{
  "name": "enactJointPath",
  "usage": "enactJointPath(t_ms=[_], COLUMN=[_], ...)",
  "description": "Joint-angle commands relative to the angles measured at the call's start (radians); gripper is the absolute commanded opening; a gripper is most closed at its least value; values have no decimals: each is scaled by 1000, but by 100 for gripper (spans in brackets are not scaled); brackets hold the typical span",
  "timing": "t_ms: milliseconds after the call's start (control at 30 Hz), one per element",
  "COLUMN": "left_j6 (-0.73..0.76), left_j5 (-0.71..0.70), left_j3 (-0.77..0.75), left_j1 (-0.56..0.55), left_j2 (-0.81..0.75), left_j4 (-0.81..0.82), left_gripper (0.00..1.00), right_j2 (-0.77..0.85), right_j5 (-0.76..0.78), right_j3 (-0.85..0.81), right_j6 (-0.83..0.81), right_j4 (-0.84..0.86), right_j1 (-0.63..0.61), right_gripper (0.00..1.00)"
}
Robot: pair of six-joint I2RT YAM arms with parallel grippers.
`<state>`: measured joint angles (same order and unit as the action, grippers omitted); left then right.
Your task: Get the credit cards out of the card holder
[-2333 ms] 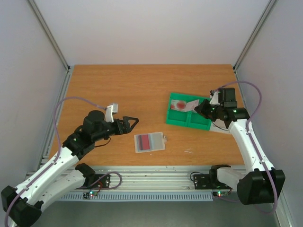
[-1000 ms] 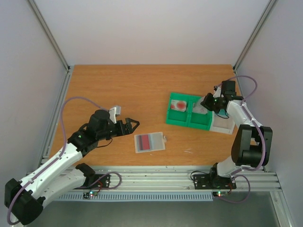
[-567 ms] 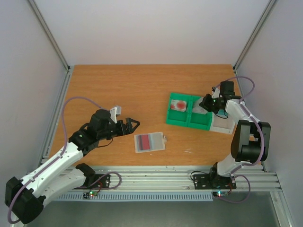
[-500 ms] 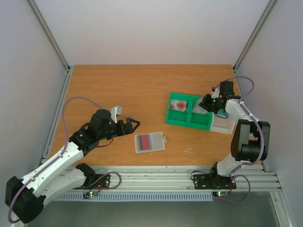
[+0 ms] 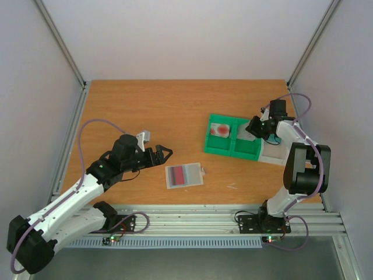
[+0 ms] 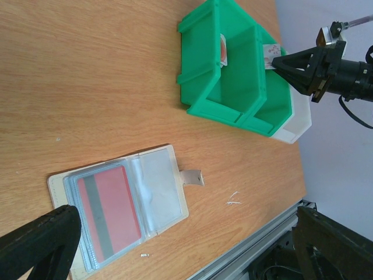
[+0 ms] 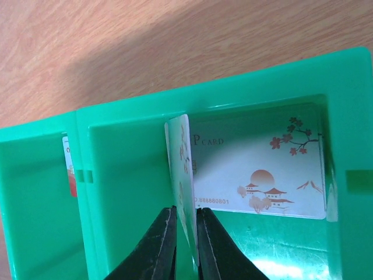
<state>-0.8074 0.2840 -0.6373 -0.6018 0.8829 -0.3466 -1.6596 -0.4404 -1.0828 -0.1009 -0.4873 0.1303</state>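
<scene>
The card holder [image 5: 184, 175] lies flat on the table near the front. In the left wrist view, the card holder [image 6: 160, 184] has a dark red card [image 6: 111, 213] in its left pocket, and its right pocket looks empty. My left gripper [image 5: 163, 153] is open and empty just left of it, also open in its own view [image 6: 186, 239]. My right gripper [image 7: 186, 219] is opening to let go of a white card [image 7: 182, 157] held on edge over the green tray's right compartment. Another white card with red marks [image 7: 262, 175] lies in that compartment. A card with a red mark [image 5: 222, 129] lies in the left compartment.
The green two-compartment tray [image 5: 232, 153] stands at the right, its right end on a pale box [image 5: 274, 155]. White walls and metal rails enclose the table. A small white scrap [image 5: 232, 186] lies near the front edge.
My right gripper has carried the white card from over the tray's left compartment to over its right one, and its arm has folded back. The left gripper has barely shifted.
</scene>
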Motion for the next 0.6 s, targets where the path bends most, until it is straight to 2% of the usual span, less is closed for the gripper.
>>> enactJointPath(t_ms=[0, 567], left_j6=[6, 28], left_j5=[-2, -23], left_j3=[11, 11], left_j1=[-1, -1], left_j2=[-2, -28], left_j4=[43, 18], left_gripper=[100, 99], right_j2=[-5, -3], right_j5=[46, 126], right_j3=[-34, -79], right_j6=[-21, -2], right_j4=[-12, -83], right_j1=[5, 5], right_gripper=[14, 18])
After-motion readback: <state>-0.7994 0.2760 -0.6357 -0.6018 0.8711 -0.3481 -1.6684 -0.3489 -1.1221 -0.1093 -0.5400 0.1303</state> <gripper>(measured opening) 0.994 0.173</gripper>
